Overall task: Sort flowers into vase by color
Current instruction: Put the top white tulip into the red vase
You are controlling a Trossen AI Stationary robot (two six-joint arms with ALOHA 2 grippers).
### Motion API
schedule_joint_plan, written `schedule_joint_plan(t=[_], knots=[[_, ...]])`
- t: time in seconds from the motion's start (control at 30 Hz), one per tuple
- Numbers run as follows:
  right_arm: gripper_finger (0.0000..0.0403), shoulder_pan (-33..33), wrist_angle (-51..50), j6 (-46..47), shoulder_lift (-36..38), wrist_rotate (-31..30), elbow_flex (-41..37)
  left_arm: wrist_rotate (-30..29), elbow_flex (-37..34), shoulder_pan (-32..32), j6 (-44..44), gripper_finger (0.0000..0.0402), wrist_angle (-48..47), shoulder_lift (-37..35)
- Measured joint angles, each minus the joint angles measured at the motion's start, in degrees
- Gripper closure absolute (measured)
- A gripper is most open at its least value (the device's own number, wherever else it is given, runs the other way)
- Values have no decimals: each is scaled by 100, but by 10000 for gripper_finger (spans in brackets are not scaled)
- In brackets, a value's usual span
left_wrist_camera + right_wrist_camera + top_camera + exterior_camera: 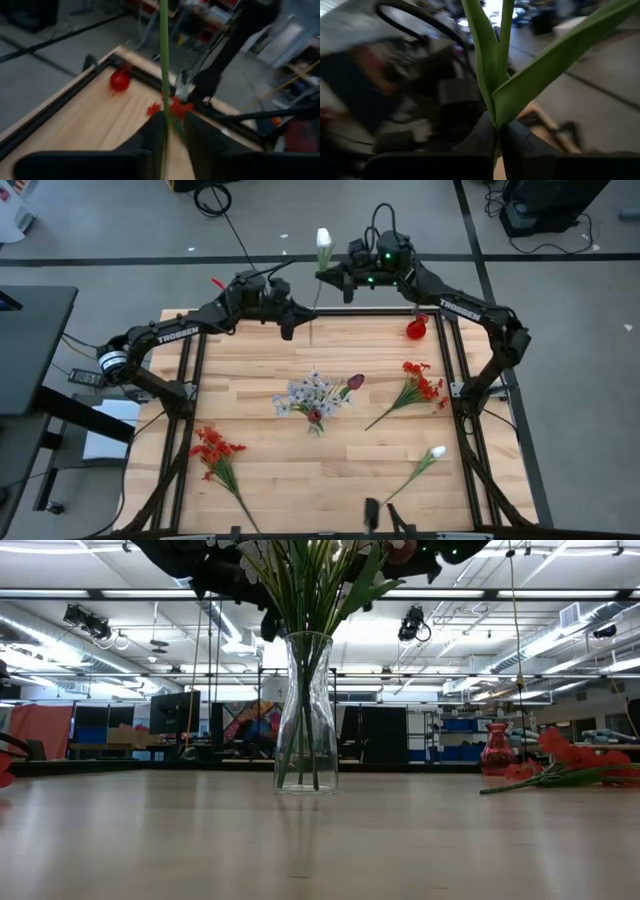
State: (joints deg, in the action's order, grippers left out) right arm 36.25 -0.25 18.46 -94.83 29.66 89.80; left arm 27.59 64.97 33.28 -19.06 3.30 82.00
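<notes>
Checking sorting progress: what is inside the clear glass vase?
The clear glass vase holds several green stems; from above, pale sprays and a maroon tulip spread over it. The stem count is hidden.

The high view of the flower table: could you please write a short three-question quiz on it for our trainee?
1. What stands in the clear vase?
2. True or false: the red vase holds flowers.
3. Where is the raised white flower?
A. Over the far edge of the table, with its stem between the left end effector and the right end effector.
B. Flat on the table's near edge.
C. In the clear vase.

Key:
1. Pale sprays and maroon tulips.
2. False.
3. A.
</notes>
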Motion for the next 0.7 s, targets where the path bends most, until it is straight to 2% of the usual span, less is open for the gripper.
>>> schedule_joint_plan(t=[0.1,0.27,0.43,0.53,0.7], knots=[[386,28,-528,-609,283,-685,0,-60,-2,166,69,276,-342,-40],[387,276,-972,-1105,914,-1236,-304,-73,0,470,123,230,-730,-231],[387,736,-699,-1220,2004,-2081,-1593,-207,3,669,309,223,-972,-463],[387,869,-615,-1493,2709,-2902,-2366,-299,4,719,340,225,-1044,-458],[387,900,-767,-1671,3520,-4310,-3086,-356,4,772,478,225,-1059,-326]])
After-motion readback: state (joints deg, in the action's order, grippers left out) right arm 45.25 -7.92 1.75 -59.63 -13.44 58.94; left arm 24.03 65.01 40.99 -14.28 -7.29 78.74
